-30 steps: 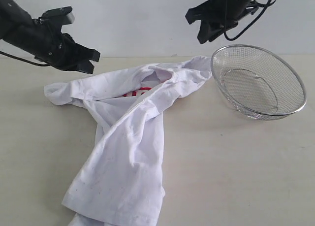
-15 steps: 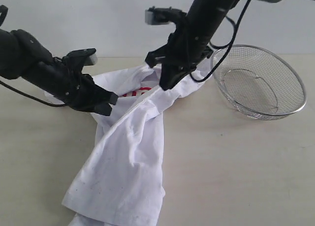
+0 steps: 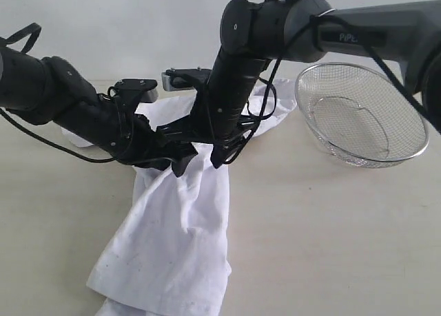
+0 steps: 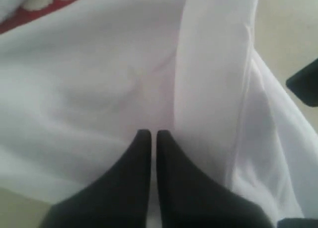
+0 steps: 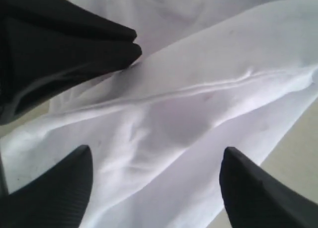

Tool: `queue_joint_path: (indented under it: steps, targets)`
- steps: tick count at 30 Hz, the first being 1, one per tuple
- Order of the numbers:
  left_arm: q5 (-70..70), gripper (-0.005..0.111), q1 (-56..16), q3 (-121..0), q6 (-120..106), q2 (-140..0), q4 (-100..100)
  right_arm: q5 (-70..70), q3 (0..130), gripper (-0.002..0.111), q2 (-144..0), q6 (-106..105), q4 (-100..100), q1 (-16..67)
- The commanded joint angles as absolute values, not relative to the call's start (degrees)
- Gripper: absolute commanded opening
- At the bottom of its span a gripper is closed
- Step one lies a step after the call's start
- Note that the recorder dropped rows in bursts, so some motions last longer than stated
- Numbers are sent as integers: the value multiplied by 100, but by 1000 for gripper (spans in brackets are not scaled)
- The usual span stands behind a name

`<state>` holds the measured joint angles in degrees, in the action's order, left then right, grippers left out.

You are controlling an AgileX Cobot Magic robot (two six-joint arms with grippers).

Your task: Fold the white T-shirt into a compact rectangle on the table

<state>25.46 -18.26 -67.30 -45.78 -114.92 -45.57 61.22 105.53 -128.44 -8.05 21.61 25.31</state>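
Observation:
The white T-shirt (image 3: 172, 240) lies crumpled on the table (image 3: 331, 247), a long band running toward the front and a bunched part at the back. Red lettering (image 4: 30, 14) peeks out in the left wrist view. My left gripper (image 3: 180, 163) (image 4: 153, 133) is shut, tips just above the cloth in the middle of the shirt, nothing visibly pinched between them. My right gripper (image 3: 219, 154) (image 5: 156, 150) stands open right beside it, its fingers spread over a ridge of the shirt (image 5: 198, 104). The left gripper's black fingers (image 5: 89, 44) show close by in the right wrist view.
A round silver wire-mesh basket (image 3: 362, 116) stands at the back right of the table, next to the shirt's far corner. Both arms cross over the back half of the shirt. Bare tabletop lies to the right of the shirt's front band.
Both arms have come down from above the table's back edge and met over the shirt's middle. The right gripper swung far left across the shirt. The shirt has hardly shifted.

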Motion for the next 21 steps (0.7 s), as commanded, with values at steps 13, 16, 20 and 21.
queue_joint_path:
  steps: [13, 16, 20, 21]
  targets:
    - [1024, 5, -720, -6746, -3905, -11449, -4452, 6067, 10530, 64, -12926, -653, 2912, 2776]
    - [1021, 5, -720, -6822, -3947, -11476, -4452, 5712, 10530, 64, -12935, -612, 2901, 2864]
    - [1131, 5, -741, -7047, -3947, -11682, -4452, 5379, 10530, 64, -12935, -459, 2928, 2922]
    - [1171, 5, -741, -7102, -3947, -11758, -4452, 5370, 10530, 64, -12958, -393, 2892, 2922]
